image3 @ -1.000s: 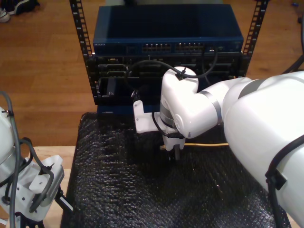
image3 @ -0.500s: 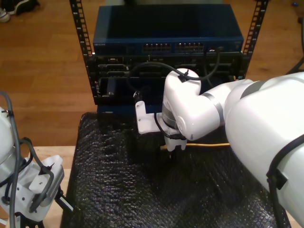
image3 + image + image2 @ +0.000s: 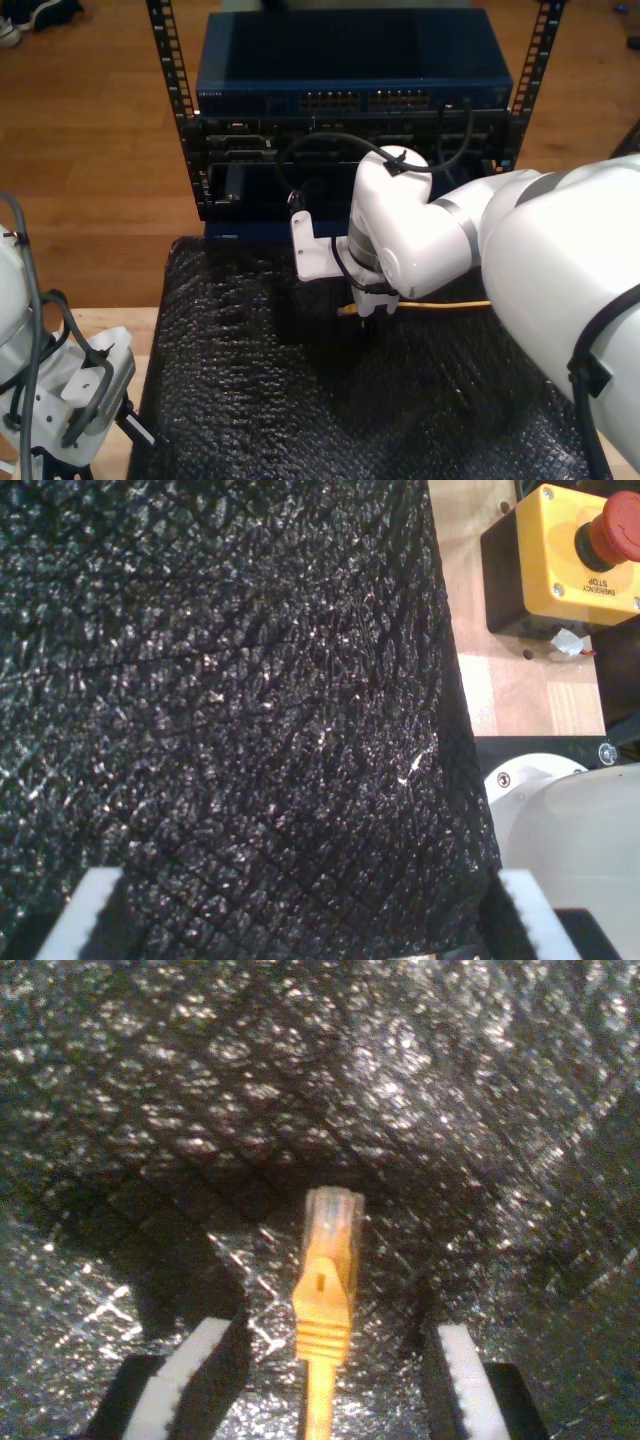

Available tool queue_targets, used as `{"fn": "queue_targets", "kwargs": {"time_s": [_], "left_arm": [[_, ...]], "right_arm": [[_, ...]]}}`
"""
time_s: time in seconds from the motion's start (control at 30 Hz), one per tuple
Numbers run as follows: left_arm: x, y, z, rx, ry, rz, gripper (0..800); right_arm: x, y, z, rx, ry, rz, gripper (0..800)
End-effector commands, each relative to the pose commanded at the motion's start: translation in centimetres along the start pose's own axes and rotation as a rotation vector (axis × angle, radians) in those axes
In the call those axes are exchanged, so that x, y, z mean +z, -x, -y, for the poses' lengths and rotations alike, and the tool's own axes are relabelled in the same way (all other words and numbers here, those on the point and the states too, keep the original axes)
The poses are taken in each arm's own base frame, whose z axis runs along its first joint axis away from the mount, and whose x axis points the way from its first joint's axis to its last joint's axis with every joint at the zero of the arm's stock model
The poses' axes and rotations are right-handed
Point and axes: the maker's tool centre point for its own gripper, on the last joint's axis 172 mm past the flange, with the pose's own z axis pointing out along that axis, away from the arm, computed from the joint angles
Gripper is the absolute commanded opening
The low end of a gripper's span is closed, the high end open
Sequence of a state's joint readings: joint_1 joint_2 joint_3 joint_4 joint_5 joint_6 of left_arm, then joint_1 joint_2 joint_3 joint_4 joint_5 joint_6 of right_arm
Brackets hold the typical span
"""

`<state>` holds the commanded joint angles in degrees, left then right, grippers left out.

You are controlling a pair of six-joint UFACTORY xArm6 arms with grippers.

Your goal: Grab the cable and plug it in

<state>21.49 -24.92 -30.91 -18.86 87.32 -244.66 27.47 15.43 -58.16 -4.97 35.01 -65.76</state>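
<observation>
The cable [image 3: 330, 1225] is yellow-orange and lies on the black mat [image 3: 150, 1110], ending in a clear plug with a yellow boot. My second gripper [image 3: 332, 1328] is open, with its white fingers [image 3: 195, 1360] on either side of the boot and not touching it. In the exterior view the cable [image 3: 440, 303] runs off toward the exterior view's right from under my second gripper [image 3: 366, 318], which hangs just above the mat. My first gripper [image 3: 310, 890] is open over bare mat and sits at the exterior view's lower left [image 3: 100, 385].
A rack [image 3: 350, 160] with a blue network switch [image 3: 350, 75] and its rows of ports [image 3: 365, 100] stands behind the mat [image 3: 250, 400]. A yellow emergency-stop box [image 3: 560, 555] sits on the wooden table beside the mat.
My second arm has shifted a little toward the exterior view's right, its gripper staying over the cable's end. The cable and my first arm have not moved.
</observation>
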Motion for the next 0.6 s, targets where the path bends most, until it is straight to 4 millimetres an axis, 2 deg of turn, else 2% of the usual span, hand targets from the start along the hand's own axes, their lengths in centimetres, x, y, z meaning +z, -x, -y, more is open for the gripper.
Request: {"fn": "queue_targets", "kwargs": {"time_s": [0.2,0.6], "left_arm": [[0.0,0.0,0.0,0.0,0.0,0.0,800],[0.0,0.04,-0.02,0.0,0.001,0.001,800]], "right_arm": [[-0.08,-0.09,-0.01,-0.001,0.001,-0.001,458],[-0.7,-0.08,-0.08,0.002,0.011,-0.005,383]]}}
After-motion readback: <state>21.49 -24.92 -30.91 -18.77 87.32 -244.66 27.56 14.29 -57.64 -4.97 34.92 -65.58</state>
